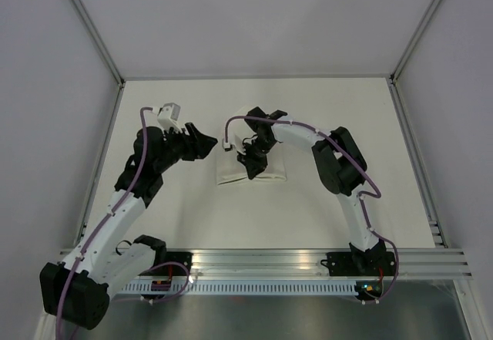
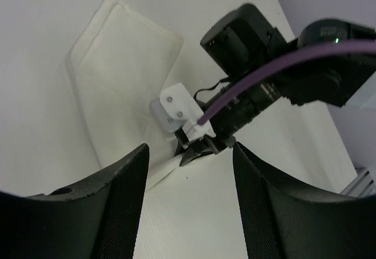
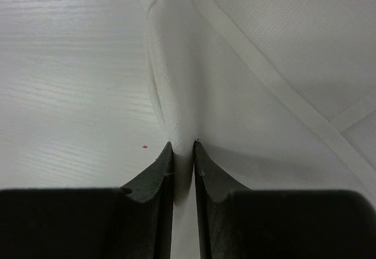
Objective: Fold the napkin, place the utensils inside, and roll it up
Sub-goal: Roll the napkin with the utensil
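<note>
A: Two end effectors by the napkin (image 1: 231,176), mid-desk (image 1: 323,224). Nearer one?
B: Right end effector (image 3: 183,147), on its near half, nipped almost shut on a raised fold running straight ahead. Left end effector (image 1: 206,143): gaping, empty, just left of the napkin.
A: Utensils?
B: Nowhere visible; maybe hidden inside.

Folded napkin (image 2: 117,77) on table (image 2: 32,124); right gripper (image 2: 197,148) at its edge; left gripper (image 2: 189,159) jaws wide apart.
</note>
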### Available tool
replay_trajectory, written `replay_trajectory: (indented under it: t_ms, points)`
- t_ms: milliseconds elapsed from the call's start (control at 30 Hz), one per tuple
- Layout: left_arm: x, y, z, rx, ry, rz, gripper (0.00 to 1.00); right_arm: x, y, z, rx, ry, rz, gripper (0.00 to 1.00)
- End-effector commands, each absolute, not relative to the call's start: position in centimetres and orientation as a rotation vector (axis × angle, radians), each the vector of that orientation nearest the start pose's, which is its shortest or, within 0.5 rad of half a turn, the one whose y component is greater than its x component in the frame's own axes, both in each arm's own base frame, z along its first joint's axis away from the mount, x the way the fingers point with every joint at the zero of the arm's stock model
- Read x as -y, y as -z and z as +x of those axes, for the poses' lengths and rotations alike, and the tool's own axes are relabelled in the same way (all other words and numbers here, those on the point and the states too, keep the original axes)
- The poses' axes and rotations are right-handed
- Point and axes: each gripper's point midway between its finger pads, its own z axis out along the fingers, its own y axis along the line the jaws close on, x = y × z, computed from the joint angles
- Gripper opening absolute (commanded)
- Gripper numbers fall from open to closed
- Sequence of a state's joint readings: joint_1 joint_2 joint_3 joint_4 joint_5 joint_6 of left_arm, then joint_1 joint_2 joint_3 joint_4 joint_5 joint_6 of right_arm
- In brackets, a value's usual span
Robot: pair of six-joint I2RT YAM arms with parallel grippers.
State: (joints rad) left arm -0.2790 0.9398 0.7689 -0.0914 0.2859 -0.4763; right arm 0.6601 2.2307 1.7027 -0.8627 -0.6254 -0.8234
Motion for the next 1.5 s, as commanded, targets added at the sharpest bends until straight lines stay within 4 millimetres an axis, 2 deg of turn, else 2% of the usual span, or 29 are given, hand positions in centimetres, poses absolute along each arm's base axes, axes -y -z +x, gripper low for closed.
replay_trajectory:
  t_ms: [0, 33, 167, 267, 333, 367, 500, 533, 567, 633, 667, 733, 767, 833, 867, 933, 1100, 1200, 1467]
  points:
    - [16.8, -25.0, 30.0, -1.794, 0.726, 0.131, 0.64, -28.4, 2.6, 24.9, -2.263, -1.012, -2.07, 0.15]
    - [17.1, -23.8, 29.7, -1.814, 0.72, 0.152, 0.63, -28.2, 2.9, 24.9, -2.275, -1.014, -2.07, 0.15]
    - [19.7, -22.2, 28.1, -1.812, 0.719, 0.287, 0.61, -28.0, 3.0, 25.3, -2.285, -1.036, -2.066, 0.15]
    - [21.3, -20.1, 26.9, -1.827, 0.717, 0.386, 0.59, -27.6, 3.1, 25.6, -2.299, -1.041, -2.057, 0.15]
    - [21.7, -18.6, 26.2, -1.84, 0.686, 0.428, 0.59, -27.3, 3.5, 25.5, -2.317, -1.051, -2.061, 0.15]
    - [22.6, -18.1, 25.4, -1.831, 0.684, 0.485, 0.59, -27.2, 3.4, 25.7, -2.319, -1.059, -2.053, 0.15]
    - [23.7, -16.2, 24.7, -1.782, 0.627, 0.572, 0.6, -26.8, 3.8, 25.9, -2.341, -1.063, -2.046, 0.15]
    - [24.6, -15.5, 24.3, -1.762, 0.607, 0.638, 0.6, -26.8, 3.8, 26.0, -2.338, -1.071, -2.043, 0.15]
    - [24.5, -15.0, 24.7, -1.755, 0.556, 0.633, 0.61, -26.7, 3.7, 26.1, -2.344, -1.073, -2.039, 0.15]
    - [25.8, -14.7, 24.4, -1.693, 0.529, 0.7, 0.59, -26.6, 3.9, 26.1, -2.354, -1.074, -2.036, 0.15]
    - [25.8, -13.3, 24.9, -1.7, 0.455, 0.737, 0.59, -26.6, 3.8, 26.2, -2.352, -1.074, -2.037, 0.15]
    - [26.8, -13.5, 25.3, -1.649, 0.406, 0.797, 0.59, -26.4, 3.9, 26.1, -2.365, -1.079, -2.037, 0.15]
    - [27.1, -12.1, 25.5, -1.664, 0.368, 0.833, 0.59, -26.4, 4.0, 26.1, -2.368, -1.078, -2.037, 0.15]
    - [28.1, -12.2, 25.9, -1.616, 0.329, 0.897, 0.6, -26.2, 4.1, 26.2, -2.379, -1.079, -2.031, 0.15]
    - [28.3, -11.1, 26.0, -1.624, 0.308, 0.935, 0.6, -26.1, 4.1, 26.3, -2.385, -1.081, -2.027, 0.15]
    - [28.9, -10.7, 26.4, -1.608, 0.283, 0.982, 0.6, -26.1, 4.2, 26.4, -2.392, -1.088, -2.02, 0.15]
    - [30.7, -8.6, 26.0, -1.576, 0.261, 1.116, 0.62, -25.9, 4.1, 26.7, -2.4, -1.095, -2.007, 0.15]
    - [31.5, -8.3, 25.5, -1.566, 0.282, 1.163, 0.63, -25.7, 4.1, 26.8, -2.404, -1.097, -2.006, 0.15]
    - [32.7, -6.1, 24.4, -1.602, 0.324, 1.262, 0.64, -25.5, 4.2, 27.0, -2.412, -1.1, -2.006, 0.14]
